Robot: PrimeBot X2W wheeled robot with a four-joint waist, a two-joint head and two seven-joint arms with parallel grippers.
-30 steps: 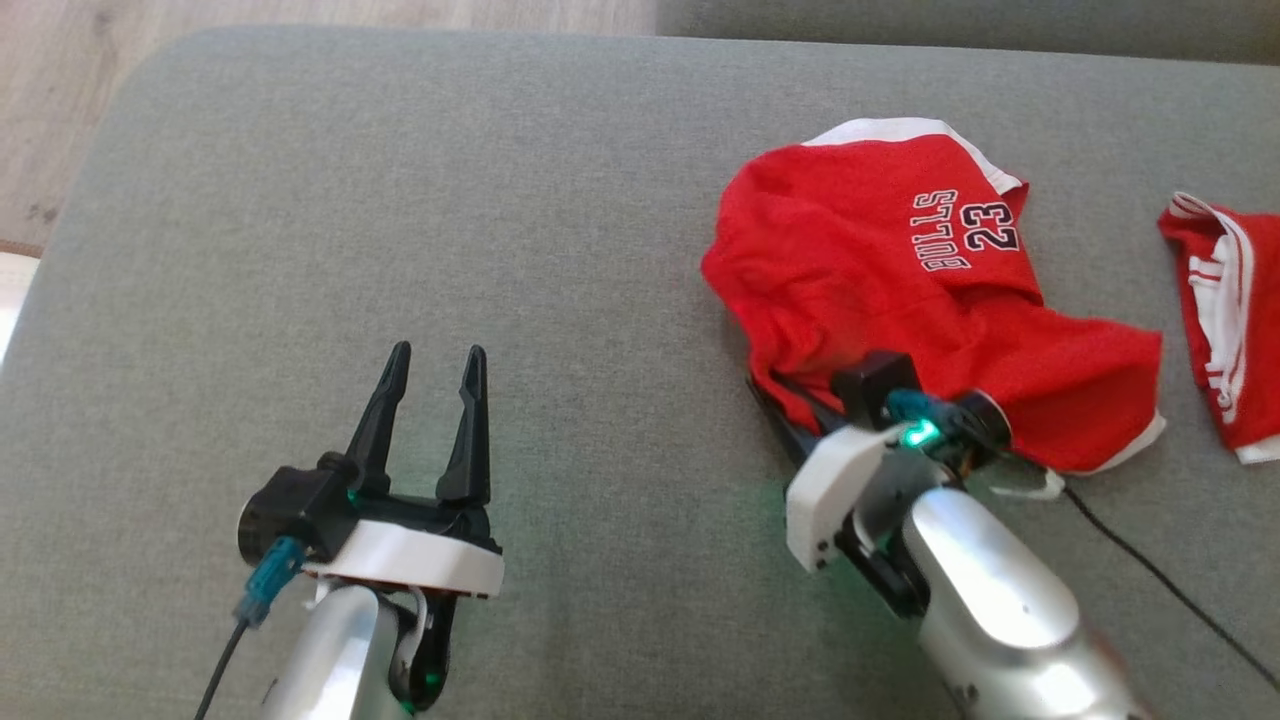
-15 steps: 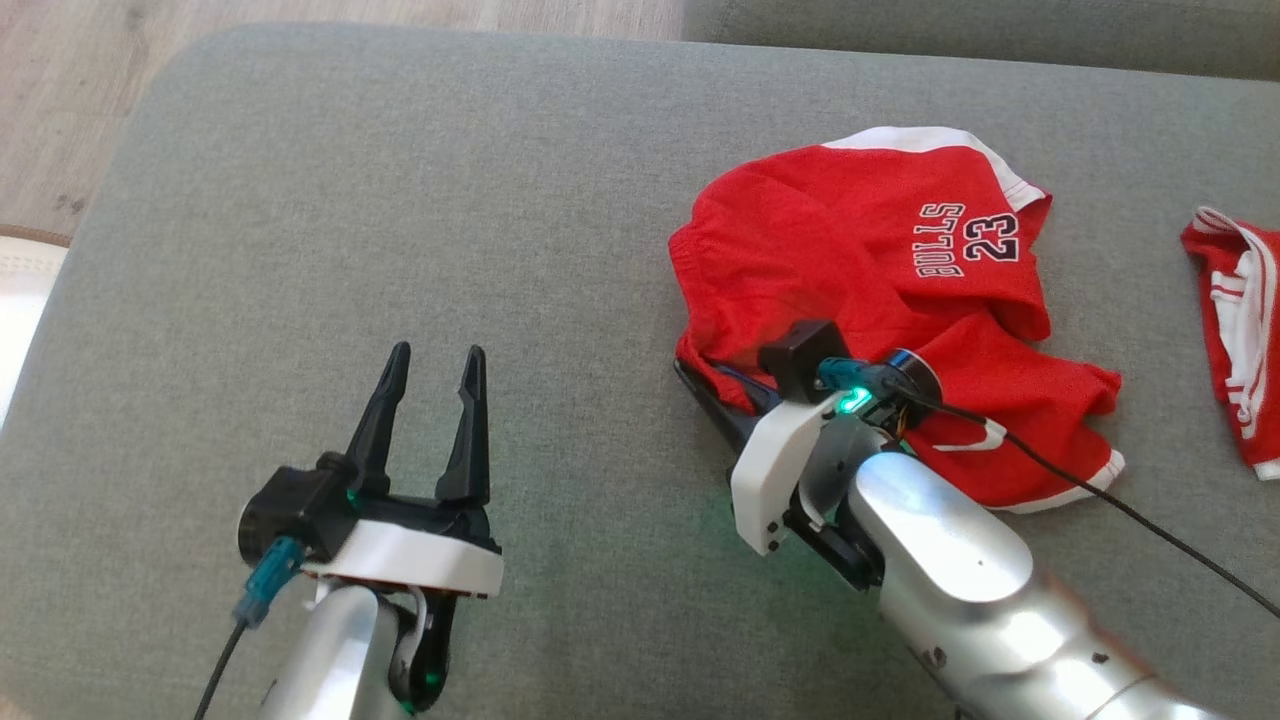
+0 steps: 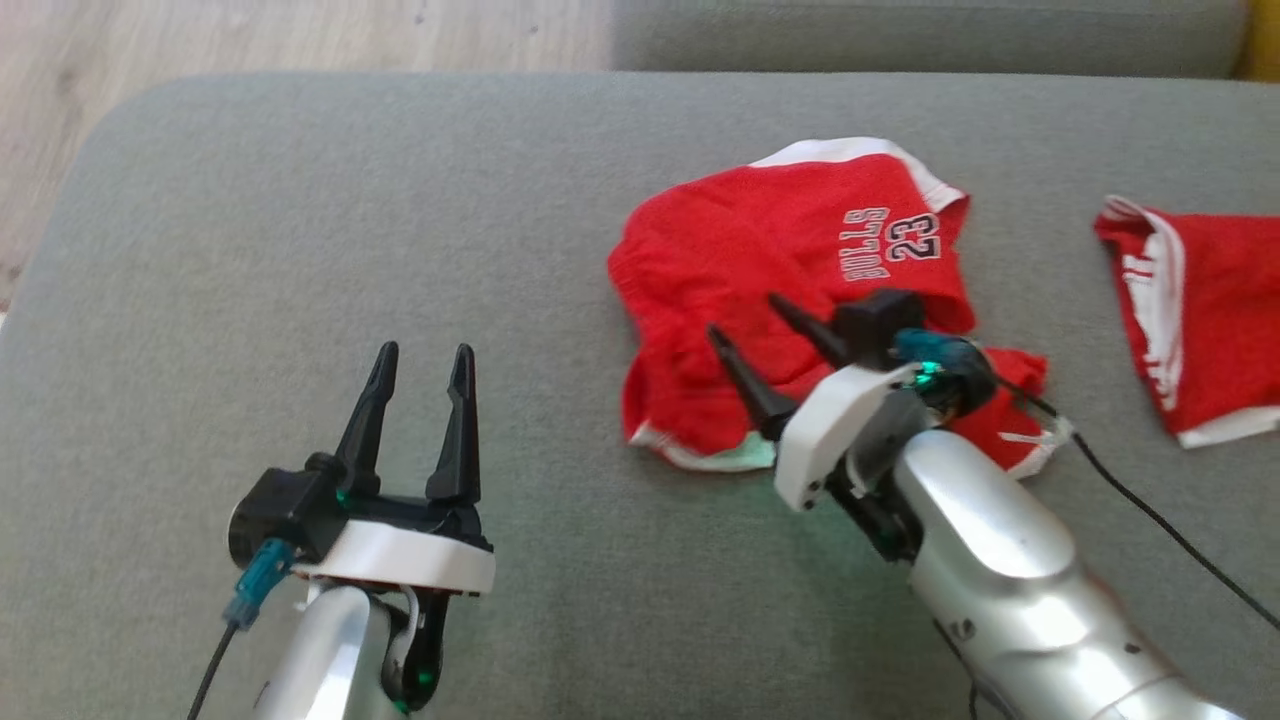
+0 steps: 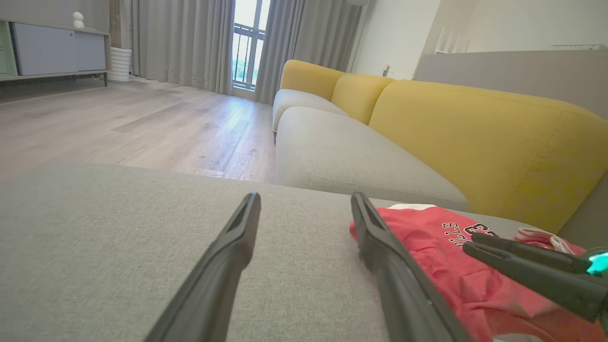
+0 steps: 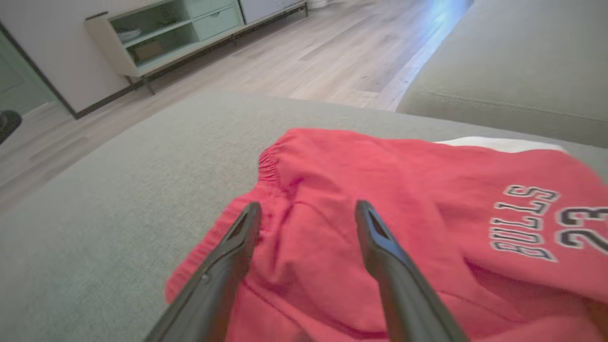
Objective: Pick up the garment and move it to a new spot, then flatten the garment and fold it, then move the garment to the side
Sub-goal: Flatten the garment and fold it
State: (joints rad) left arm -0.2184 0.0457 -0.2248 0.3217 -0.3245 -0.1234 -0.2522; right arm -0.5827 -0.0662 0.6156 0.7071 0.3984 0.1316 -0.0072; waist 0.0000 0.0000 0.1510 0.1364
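The garment [image 3: 760, 250] is left crumpled on the sofa [image 3: 400, 200] as the right gripper [image 3: 745, 316], shut a second ago, is opened above it. Fingers of the left gripper [image 3: 425, 350] are held apart; flattening is judged next.

Crumpled red fabric garment [image 3: 760, 240], hemmed in white and lettered "BULLS 23" in dark, white-edged print, against a grey-green woven sofa cushion [image 3: 400, 220]. A second red cloth piece [image 3: 1220, 300] carries white stripes. Beyond: mustard-yellow upholstered backrests [image 4: 475, 128] and pale wood-plank flooring [image 4: 142, 118].
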